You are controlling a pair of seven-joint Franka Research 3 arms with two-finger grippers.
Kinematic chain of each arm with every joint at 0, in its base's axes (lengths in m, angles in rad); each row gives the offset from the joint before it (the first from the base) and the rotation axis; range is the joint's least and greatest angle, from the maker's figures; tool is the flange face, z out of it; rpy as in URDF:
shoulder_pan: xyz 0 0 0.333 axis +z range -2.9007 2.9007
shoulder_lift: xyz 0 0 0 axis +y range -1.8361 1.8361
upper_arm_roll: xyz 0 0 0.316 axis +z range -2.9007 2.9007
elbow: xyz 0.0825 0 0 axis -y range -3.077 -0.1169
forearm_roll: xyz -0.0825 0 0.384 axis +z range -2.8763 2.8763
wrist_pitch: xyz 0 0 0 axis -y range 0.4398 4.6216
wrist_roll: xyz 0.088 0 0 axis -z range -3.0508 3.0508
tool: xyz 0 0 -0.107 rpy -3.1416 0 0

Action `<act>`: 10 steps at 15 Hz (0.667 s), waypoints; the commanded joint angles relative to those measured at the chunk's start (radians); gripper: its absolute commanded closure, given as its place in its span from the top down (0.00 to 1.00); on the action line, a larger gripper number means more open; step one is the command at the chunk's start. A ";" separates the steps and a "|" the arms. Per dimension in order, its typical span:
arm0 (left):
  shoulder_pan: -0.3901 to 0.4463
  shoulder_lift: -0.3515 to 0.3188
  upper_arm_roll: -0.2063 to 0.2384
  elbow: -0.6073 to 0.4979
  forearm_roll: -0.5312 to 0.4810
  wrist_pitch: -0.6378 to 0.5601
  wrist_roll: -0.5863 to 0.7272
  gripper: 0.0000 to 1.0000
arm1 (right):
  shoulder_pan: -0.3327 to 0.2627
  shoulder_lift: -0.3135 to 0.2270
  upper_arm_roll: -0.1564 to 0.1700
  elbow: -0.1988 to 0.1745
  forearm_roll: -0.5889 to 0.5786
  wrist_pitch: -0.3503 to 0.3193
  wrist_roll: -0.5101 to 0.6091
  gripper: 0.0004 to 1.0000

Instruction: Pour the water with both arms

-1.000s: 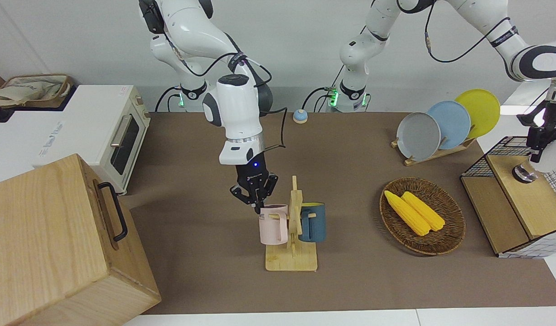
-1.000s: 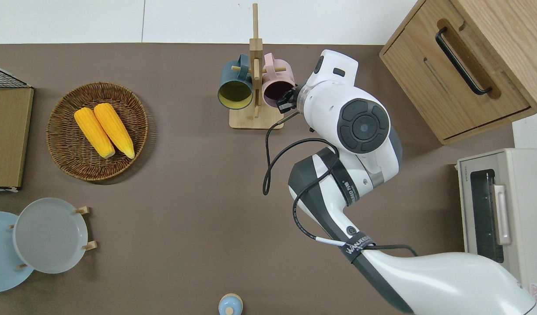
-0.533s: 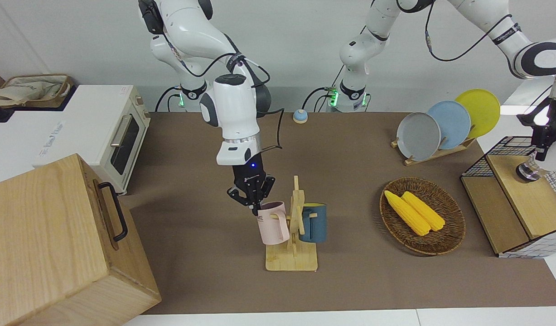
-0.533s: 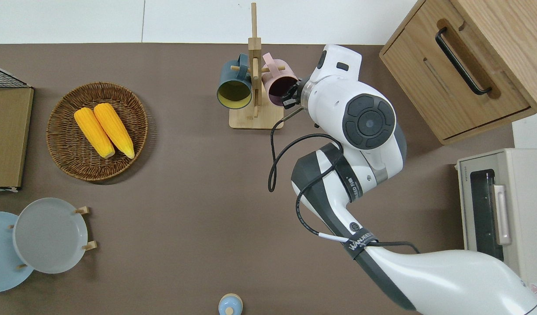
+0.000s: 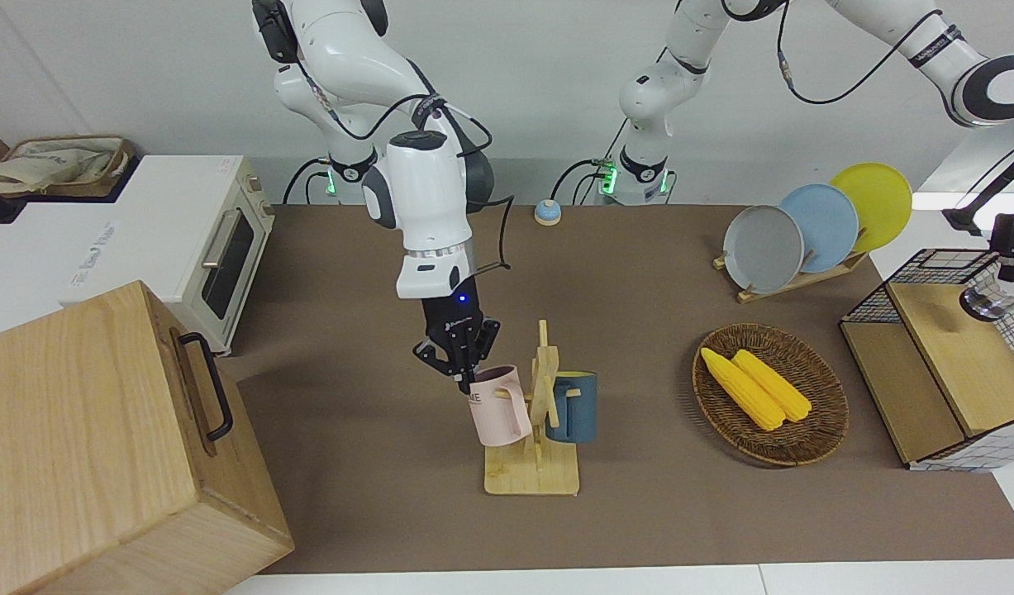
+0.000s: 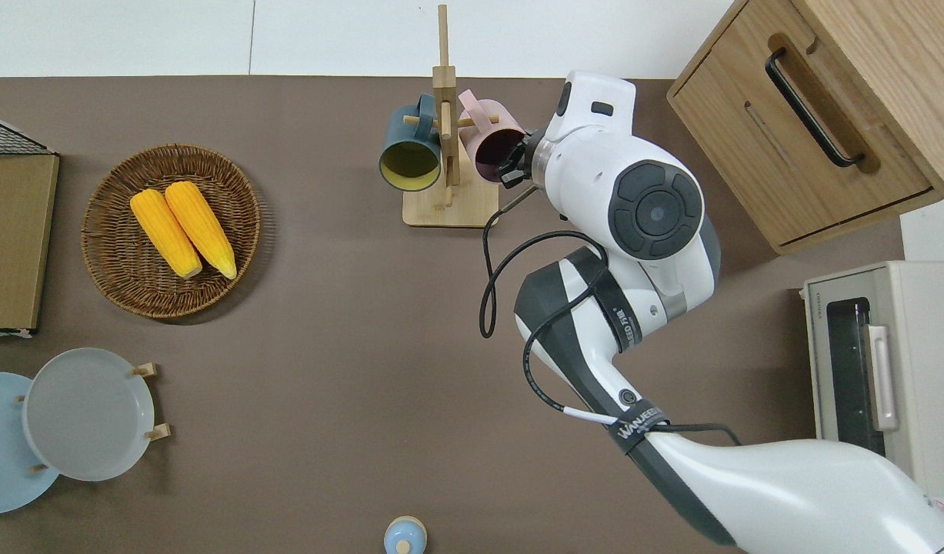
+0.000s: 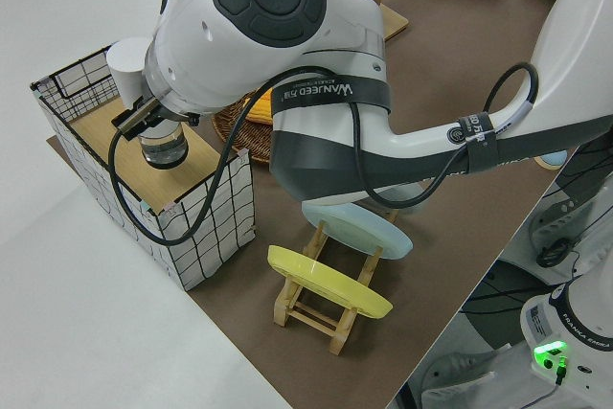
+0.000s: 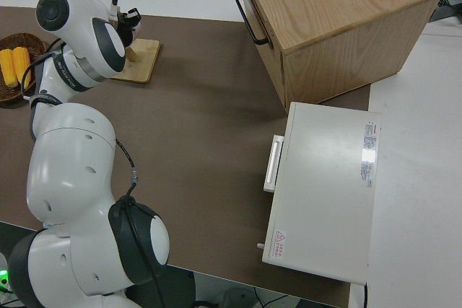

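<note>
My right gripper [image 5: 465,382] [image 6: 510,165] is shut on the rim of a pink mug [image 5: 498,409] [image 6: 496,146]. The mug hangs tilted by its handle on a peg of the wooden mug rack [image 5: 530,479] [image 6: 448,211]. A dark blue mug [image 5: 574,409] [image 6: 410,158] with a yellow inside hangs on the rack's opposite peg. My left gripper [image 5: 1006,264] [image 7: 144,120] is up over the wire basket [image 5: 928,273] [image 7: 206,227] at the left arm's end of the table. It is shut on a white bottle [image 7: 129,62] with a clear end [image 5: 980,302] [image 7: 163,146].
A wicker basket with two corn cobs [image 5: 754,387] [image 6: 183,227] lies beside the rack. Plates stand in a wooden rack [image 5: 804,227] [image 6: 87,412]. A wooden cabinet [image 5: 102,438] [image 6: 818,115] and a toaster oven [image 5: 217,248] [image 6: 879,369] stand at the right arm's end. A small blue bell [image 5: 547,211] sits near the robots.
My right gripper pulled the pink mug's rim toward the right arm's end, tilting the mug on its peg. My left gripper rose with the bottle, off the basket's wooden shelf.
</note>
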 commanded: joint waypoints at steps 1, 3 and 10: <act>-0.011 -0.021 0.003 0.018 0.033 -0.016 -0.055 0.00 | -0.049 -0.025 0.013 0.009 -0.015 -0.041 -0.098 0.00; -0.011 -0.023 0.003 0.018 0.033 -0.016 -0.055 0.00 | -0.080 -0.048 0.014 -0.015 -0.016 -0.049 -0.119 0.00; -0.051 -0.034 0.003 0.018 0.093 -0.015 -0.163 0.00 | -0.168 -0.088 0.013 -0.008 -0.013 -0.214 -0.266 0.00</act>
